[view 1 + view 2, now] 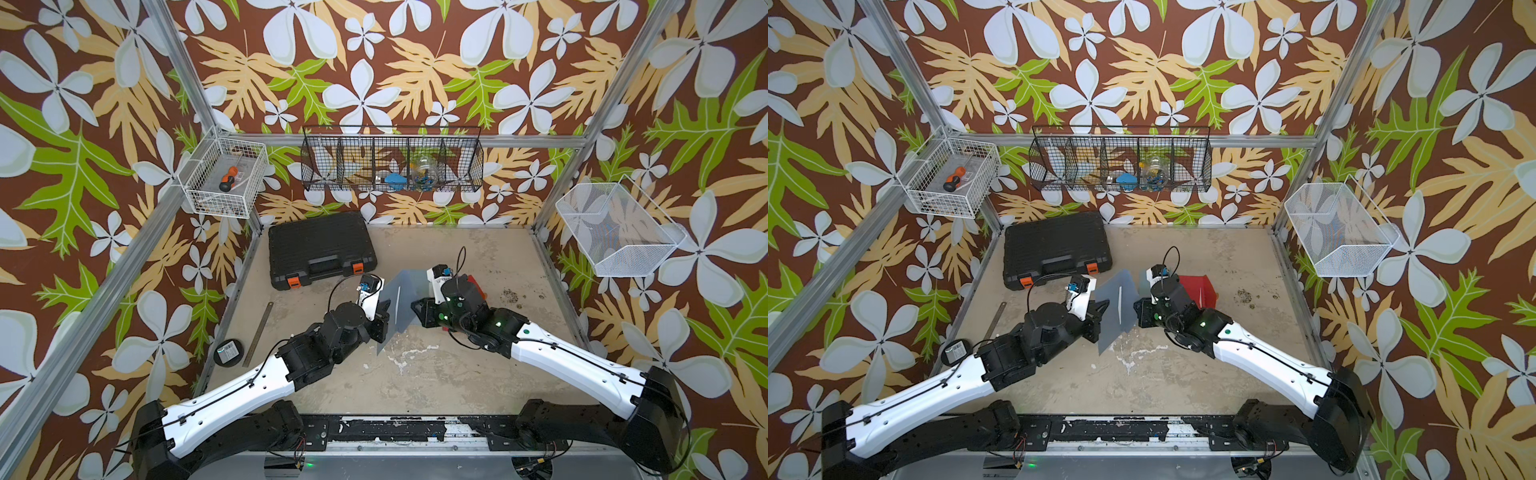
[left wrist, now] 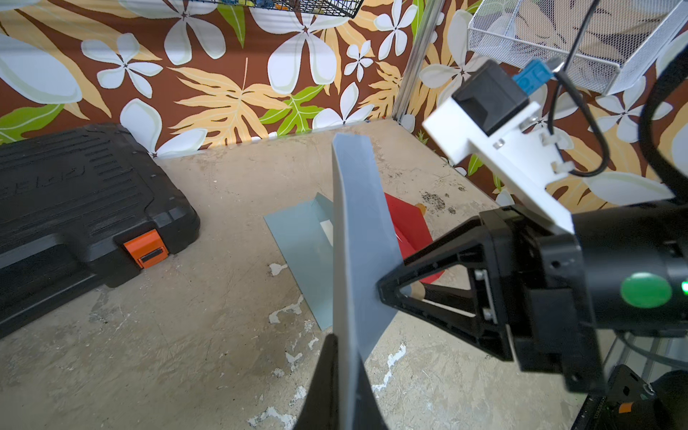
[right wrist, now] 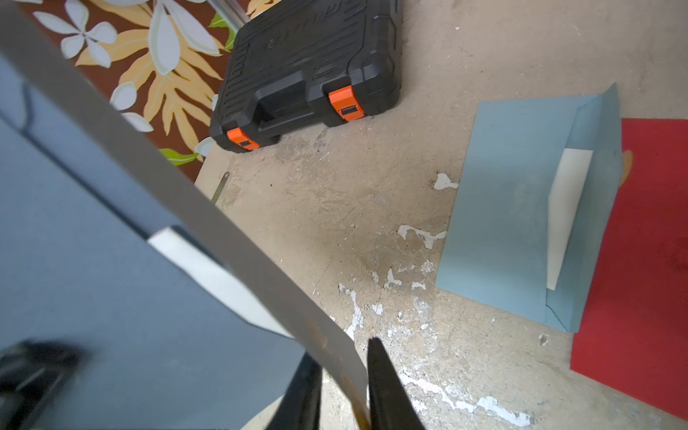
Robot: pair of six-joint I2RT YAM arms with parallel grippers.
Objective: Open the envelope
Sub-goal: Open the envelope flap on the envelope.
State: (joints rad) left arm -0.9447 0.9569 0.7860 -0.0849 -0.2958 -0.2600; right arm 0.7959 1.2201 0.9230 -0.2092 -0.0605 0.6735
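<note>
A dark grey envelope [image 1: 401, 309] [image 1: 1117, 309] hangs upright above the table between both arms. My left gripper [image 2: 348, 346] [image 1: 383, 309] is shut on one edge of its body [image 2: 357, 223]. The flap [image 3: 223, 242] is folded outward from the body [image 3: 111, 298], and a white sheet [image 3: 208, 275] shows in the mouth. My right gripper [image 3: 340, 348] [image 1: 1136, 308] stands at the opposite edge. The flap's end runs between its fingers, which are slightly apart. It lies against one finger [image 3: 379, 372], with a gap to the other.
On the table behind lie a light blue envelope [image 3: 502, 208] with its flap raised and a red envelope [image 3: 640, 260] [image 1: 1198, 286]. A black tool case [image 1: 320, 245] sits at the back left. A metal ruler [image 1: 258, 332] and a round black object [image 1: 227, 352] lie left.
</note>
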